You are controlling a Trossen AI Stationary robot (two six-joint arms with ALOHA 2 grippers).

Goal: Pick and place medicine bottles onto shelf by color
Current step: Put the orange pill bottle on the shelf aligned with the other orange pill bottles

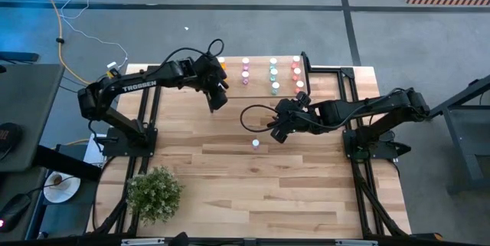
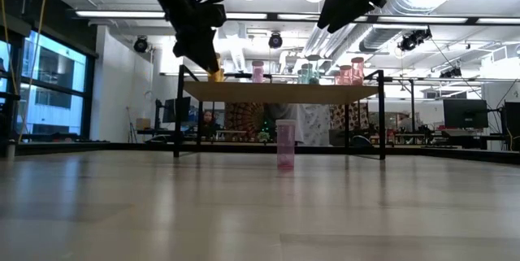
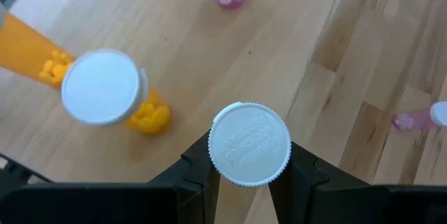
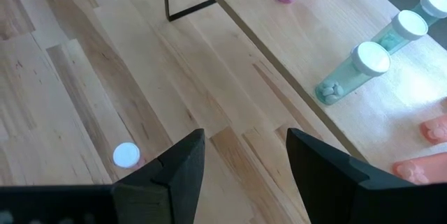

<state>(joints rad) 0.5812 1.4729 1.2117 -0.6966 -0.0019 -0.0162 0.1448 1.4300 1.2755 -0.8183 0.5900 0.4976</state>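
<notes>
Left arm: we are seeing it reaching from the left over the shelf's [image 1: 321,68] left end, wrist pointing down.
Left gripper [image 3: 249,175]: it is clamping a white-capped bottle [image 3: 250,144] just above the shelf, beside an orange bottle [image 3: 105,91] standing there.
Right arm: we are seeing it stretching in from the right, hanging above the table.
Right gripper [image 4: 244,155]: its fingers are standing apart, holding nothing.
Pink bottle [image 2: 285,143]: it is standing alone on the table, nearer than the shelf, just left of the right gripper.
Shelf: it is carrying pink, teal and red bottles in rows.
</notes>
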